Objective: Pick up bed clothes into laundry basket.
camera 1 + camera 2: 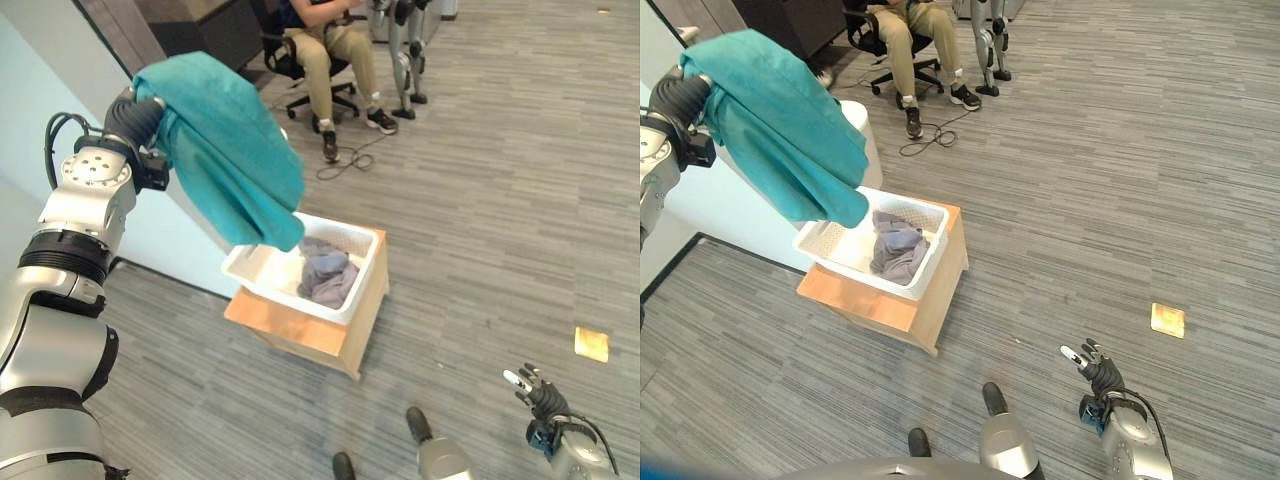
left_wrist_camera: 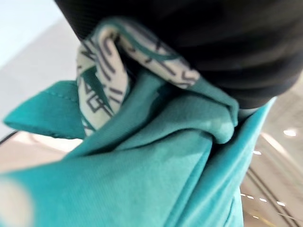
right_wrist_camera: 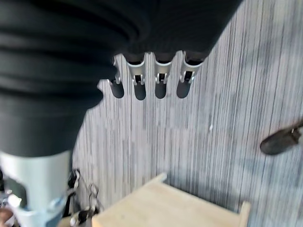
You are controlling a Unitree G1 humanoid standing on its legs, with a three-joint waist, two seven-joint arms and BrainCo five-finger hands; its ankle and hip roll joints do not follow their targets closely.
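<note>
Mostly cloth-hidden left hand (image 1: 150, 108) fingers.

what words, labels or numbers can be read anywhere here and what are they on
None: no readable text in any view.
The teal cloth draped over the left hand has a white patch with dark geometric line marks, seen in the left wrist view; it is a pattern, not letters.
The white laundry basket, the grey clothes in it, the wooden stand and the yellow square on the floor show no print.
</note>
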